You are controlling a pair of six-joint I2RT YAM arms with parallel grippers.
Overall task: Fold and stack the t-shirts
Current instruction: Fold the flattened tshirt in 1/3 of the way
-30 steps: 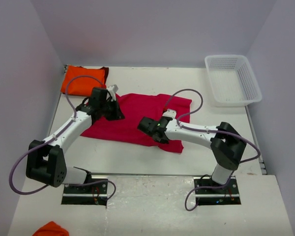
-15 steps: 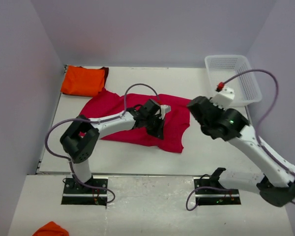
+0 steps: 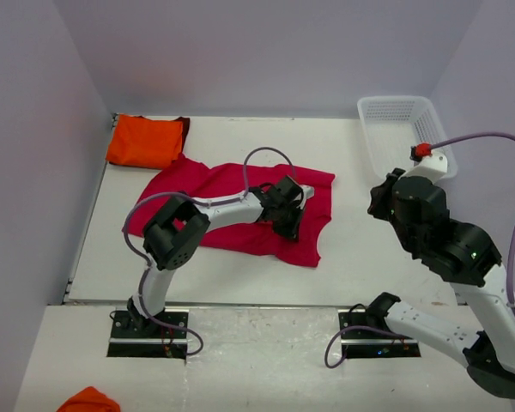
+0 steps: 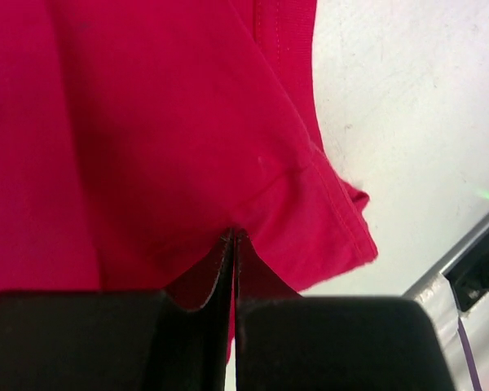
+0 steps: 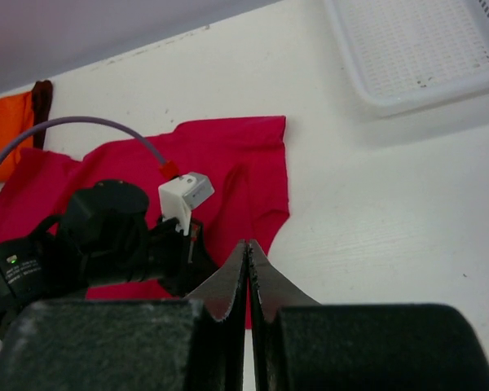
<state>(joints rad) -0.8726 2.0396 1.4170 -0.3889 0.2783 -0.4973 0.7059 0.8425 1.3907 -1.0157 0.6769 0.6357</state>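
My left claw [image 4: 233, 236] is shut tight, its tips down on the plain crimson-pink cloth t-shirt [image 4: 130, 122] near a hemmed corner. Whether a pinch of fabric is caught between them I cannot tell. My right claw [image 5: 247, 244] is shut too, empty, raised well above the white desk [image 3: 360, 249]. The crimson shirt lies spread mid-desk. I judge it light, limp and apt to slide and bunch, so I would take it by a hem corner. The bright orange cloth t-shirt with a dark maroon edge [image 3: 144, 142] sits folded at the far left corner.
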